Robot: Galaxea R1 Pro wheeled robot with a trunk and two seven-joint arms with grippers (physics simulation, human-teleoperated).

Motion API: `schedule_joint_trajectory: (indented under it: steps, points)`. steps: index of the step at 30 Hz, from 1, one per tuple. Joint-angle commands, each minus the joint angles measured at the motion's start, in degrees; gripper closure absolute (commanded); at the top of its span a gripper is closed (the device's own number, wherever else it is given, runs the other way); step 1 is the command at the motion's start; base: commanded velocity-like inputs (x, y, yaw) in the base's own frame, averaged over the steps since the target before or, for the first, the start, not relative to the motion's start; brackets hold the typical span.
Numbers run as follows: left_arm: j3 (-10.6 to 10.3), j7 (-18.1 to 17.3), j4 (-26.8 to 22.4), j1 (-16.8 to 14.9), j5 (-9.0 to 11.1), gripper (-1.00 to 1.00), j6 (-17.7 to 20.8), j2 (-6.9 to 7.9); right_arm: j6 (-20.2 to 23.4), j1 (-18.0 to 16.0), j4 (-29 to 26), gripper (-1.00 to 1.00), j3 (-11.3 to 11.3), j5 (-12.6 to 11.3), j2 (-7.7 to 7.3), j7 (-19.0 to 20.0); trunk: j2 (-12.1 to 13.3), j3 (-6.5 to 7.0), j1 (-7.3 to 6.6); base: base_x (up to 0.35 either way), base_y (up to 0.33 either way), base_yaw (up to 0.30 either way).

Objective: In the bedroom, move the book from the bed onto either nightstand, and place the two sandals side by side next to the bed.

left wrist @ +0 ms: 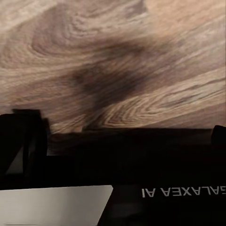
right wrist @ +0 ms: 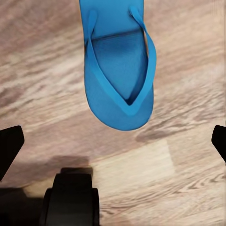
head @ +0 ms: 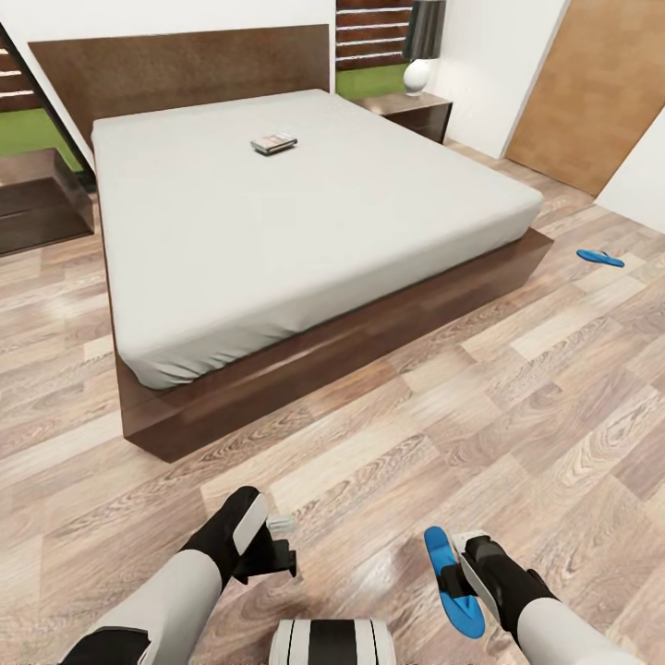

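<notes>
Wood-plank floor (head: 388,443) underlies the right gripper (head: 454,580), open over a blue flip-flop (head: 452,584); left gripper (head: 277,545) holds nothing, its opening unclear.

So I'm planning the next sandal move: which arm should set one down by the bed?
The right. Its pincer is open above one sandal already, and the second sandal lies on the floor on that same side. The left pincer looks empty.

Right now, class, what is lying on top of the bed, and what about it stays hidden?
One small book lies flat on the bed's pale mattress, toward the headboard. Nothing else rests on it. The book's underside and the floor beneath the bed are covered.
</notes>
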Motion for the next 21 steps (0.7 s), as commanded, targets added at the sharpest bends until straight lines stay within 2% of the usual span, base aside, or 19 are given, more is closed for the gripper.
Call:
schedule_joint_trajectory:
  steps: [1,2,3,6,7,9,10,12,17,21]
  points:
    - [0.02,1.78,-0.23,0.00,1.52,-1.00,0.15,-0.04,0.33,0.00,-0.09,-1.00,0.40,0.06,-0.19,-0.08,-0.01,-0.13,-0.01,0.000,0.000,0.000]
    - [0.02,2.96,-0.38,0.00,2.58,-1.00,0.15,-0.06,0.33,0.01,-0.12,-1.00,0.44,0.06,-0.33,-0.08,-0.01,-0.22,-0.01,0.000,0.000,0.000]
    - [0.02,2.96,-0.38,0.00,2.58,-1.00,0.15,-0.06,0.33,0.01,-0.12,-1.00,0.44,0.06,-0.33,-0.08,-0.01,-0.32,-0.01,0.000,0.000,0.000]
    - [0.02,5.61,-0.82,0.01,6.17,-1.00,0.15,-0.15,0.36,0.03,-0.23,-1.00,0.49,0.12,-0.75,-0.09,-0.01,-0.59,-0.01,0.000,0.000,0.000]
    - [0.02,5.61,-0.82,0.01,6.17,-1.00,0.15,-0.15,0.36,0.03,-0.23,-1.00,0.49,0.12,-0.75,-0.09,-0.01,-0.69,-0.01,0.000,0.000,0.000]
    - [0.00,6.67,-1.50,0.01,8.45,-1.00,0.15,-0.18,0.38,0.04,-0.26,-1.00,0.50,0.13,-1.11,-0.09,-0.01,-0.87,-0.01,0.000,0.000,0.000]
    - [0.00,6.67,-1.50,0.01,8.45,-1.00,0.15,-0.18,0.38,0.04,-0.26,-1.00,0.50,0.13,-1.11,-0.09,-0.01,-0.97,-0.01,0.000,0.000,0.000]
    - [-0.05,7.49,-2.28,0.00,10.08,-1.00,0.15,-0.20,0.39,0.04,-0.27,-1.00,0.52,0.09,-1.44,-0.08,-0.01,-1.15,-0.01,0.000,0.000,0.000]
    - [-0.09,9.25,-3.26,-0.03,11.53,-1.00,0.15,-0.25,0.43,0.05,-0.27,-1.00,0.55,-0.01,-1.71,-0.11,-0.01,-1.61,-0.01,0.000,0.000,0.000]
    - [-0.11,12.52,-3.93,-0.05,12.32,-1.00,0.15,-0.29,0.46,0.05,-0.20,-1.00,0.61,-0.05,-1.82,-0.20,-0.01,-1.98,-0.01,0.000,0.000,0.000]
